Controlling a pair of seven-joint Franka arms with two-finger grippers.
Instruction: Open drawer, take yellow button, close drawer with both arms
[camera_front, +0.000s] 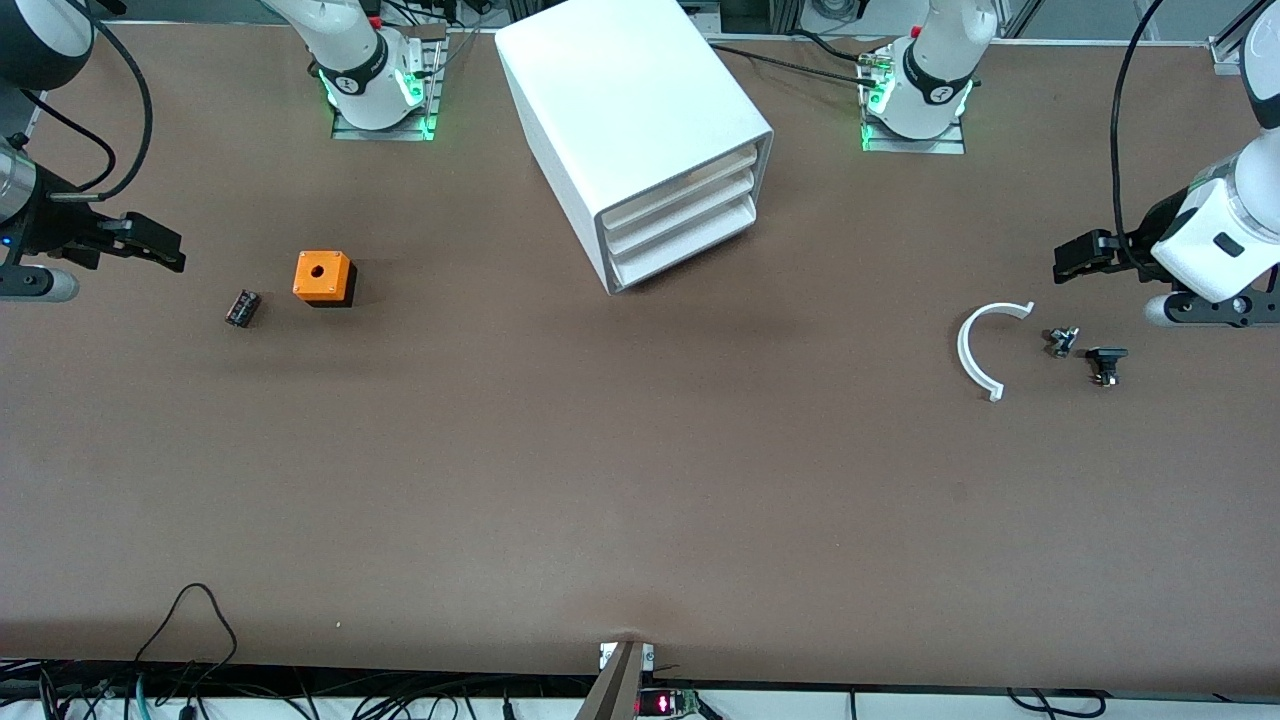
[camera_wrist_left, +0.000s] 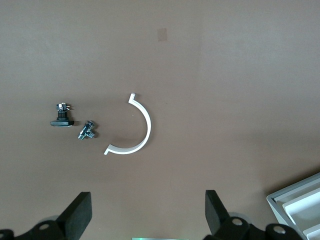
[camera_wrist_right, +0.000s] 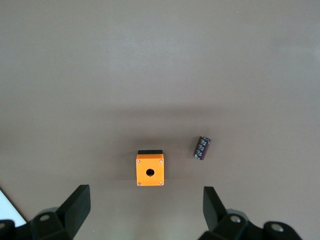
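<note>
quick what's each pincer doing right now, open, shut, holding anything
Left pincer: open, holding nothing, over the table near the white curved piece.
Right pincer: open, holding nothing, over the table near the orange cube.

The brown table (camera_front: 640, 480) carries a white three-drawer cabinet (camera_front: 620, 110), an orange cube with a round hole (camera_front: 323, 276) beside a small black ribbed part (camera_front: 242, 307), a white curved strip (camera_front: 980, 350), and two small metal-and-black parts (camera_front: 1062, 341) (camera_front: 1105, 362).

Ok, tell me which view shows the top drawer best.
The front view: the drawer shows shut, topmost of three in the cabinet. The left wrist view catches only a cabinet corner; the right wrist view shows just a white sliver.
</note>
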